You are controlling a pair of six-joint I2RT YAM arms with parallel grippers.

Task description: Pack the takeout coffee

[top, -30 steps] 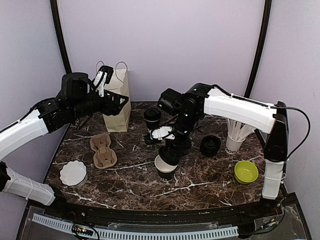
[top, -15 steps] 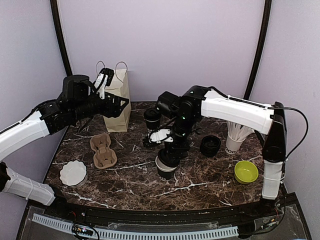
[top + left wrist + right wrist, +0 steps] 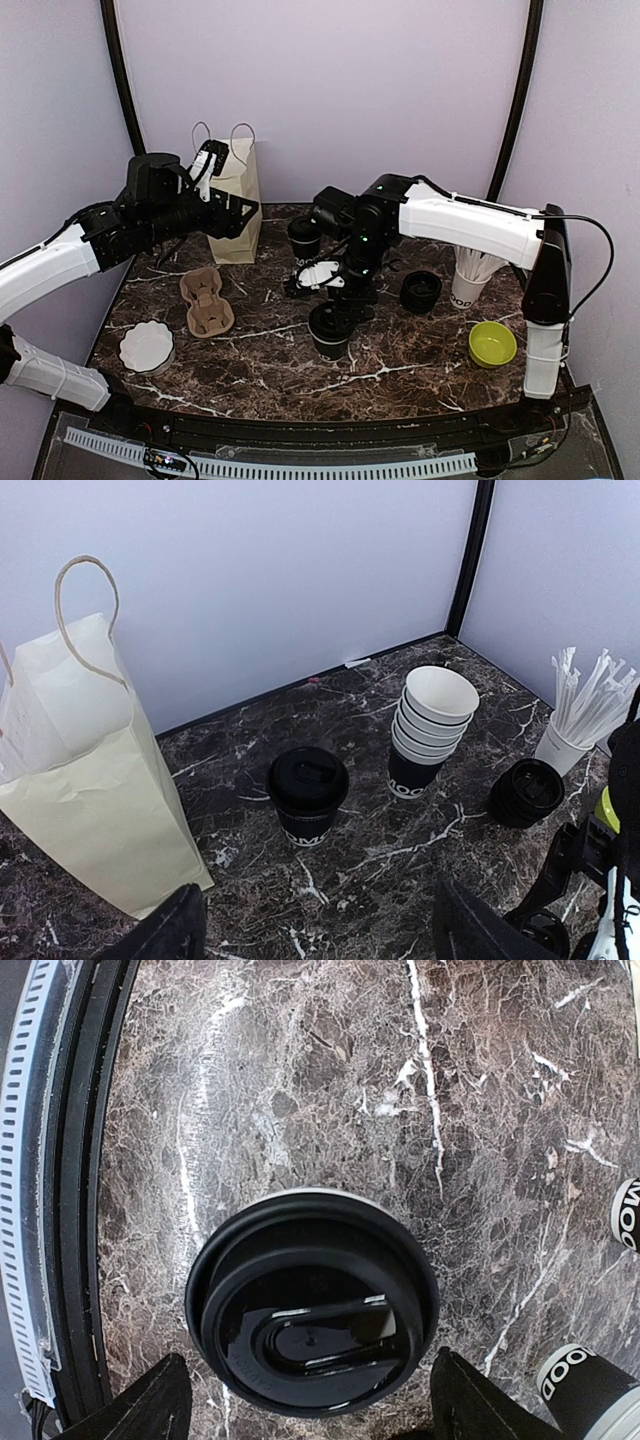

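Right wrist view: capping step, looks done
Lidded cup [image 3: 312, 1305]: directly under right gripper [image 3: 306, 1385]
Right gripper: fingers wide apart, empty
Cup walls: next up probably, drop lower, pinch gently

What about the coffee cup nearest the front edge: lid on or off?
On. A black lid sits flat over the cup, covering its whole mouth in the right wrist view.
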